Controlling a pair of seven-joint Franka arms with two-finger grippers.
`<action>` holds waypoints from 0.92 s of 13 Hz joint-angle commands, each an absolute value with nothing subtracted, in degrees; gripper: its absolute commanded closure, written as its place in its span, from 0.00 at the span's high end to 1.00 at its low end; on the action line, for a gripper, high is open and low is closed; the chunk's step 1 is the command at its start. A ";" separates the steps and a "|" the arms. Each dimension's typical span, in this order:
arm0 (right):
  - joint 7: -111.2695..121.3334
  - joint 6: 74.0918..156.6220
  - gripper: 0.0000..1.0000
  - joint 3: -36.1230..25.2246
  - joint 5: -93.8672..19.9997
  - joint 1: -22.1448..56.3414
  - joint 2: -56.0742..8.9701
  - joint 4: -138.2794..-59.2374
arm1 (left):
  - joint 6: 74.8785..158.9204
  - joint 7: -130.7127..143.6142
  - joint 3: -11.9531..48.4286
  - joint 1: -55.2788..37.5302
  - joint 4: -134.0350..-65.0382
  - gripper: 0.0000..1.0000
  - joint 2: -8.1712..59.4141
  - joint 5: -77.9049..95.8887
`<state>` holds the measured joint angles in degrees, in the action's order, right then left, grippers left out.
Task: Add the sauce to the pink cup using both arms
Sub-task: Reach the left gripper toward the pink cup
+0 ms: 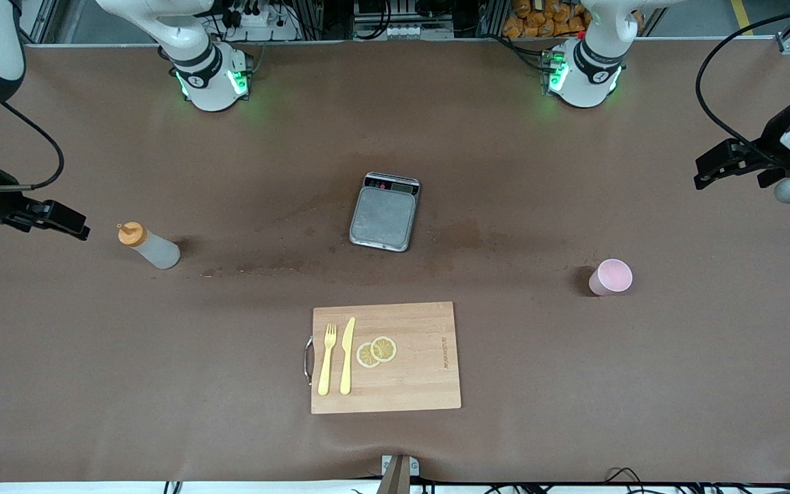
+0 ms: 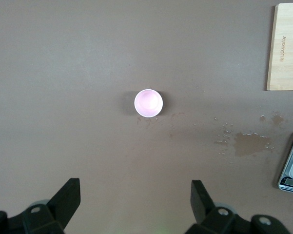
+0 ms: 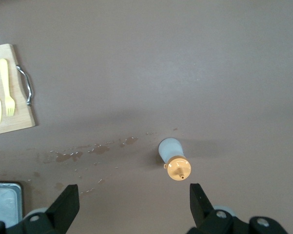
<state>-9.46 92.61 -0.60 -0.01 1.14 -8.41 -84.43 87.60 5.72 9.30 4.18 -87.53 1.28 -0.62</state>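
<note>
A brown worktop (image 1: 573, 384) carries a grey scale (image 1: 385, 211) at its middle, damp stains around it, and, nearer the front camera, a wooden board (image 1: 422, 374) with a yellow fork (image 1: 327, 359), knife (image 1: 347, 355) and two lemon slices (image 1: 376, 351). The sauce bottle (image 1: 149, 245) stands toward the right arm's end, the pink cup (image 1: 611, 277) toward the left arm's end, well apart. The right pincer (image 3: 131, 207) hangs above the bottle and the left pincer (image 2: 135, 202) above the worktop beside the cup, both with fingers spread and holding nothing.

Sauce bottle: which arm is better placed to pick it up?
The right arm. Its open right claw hangs above the sauce bottle at that end; the open left claw hangs above the pink cup.
</note>
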 commanded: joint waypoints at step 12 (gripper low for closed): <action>-8.88 94.92 1.00 -0.35 2.02 -0.26 -7.29 -87.19 | 87.10 -1.64 8.53 5.09 -87.18 1.00 3.60 -0.44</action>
<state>-9.43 93.99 -0.63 0.34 0.74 -7.43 -86.10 87.60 2.60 9.08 4.47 -87.56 2.36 -0.62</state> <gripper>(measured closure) 0.000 0.000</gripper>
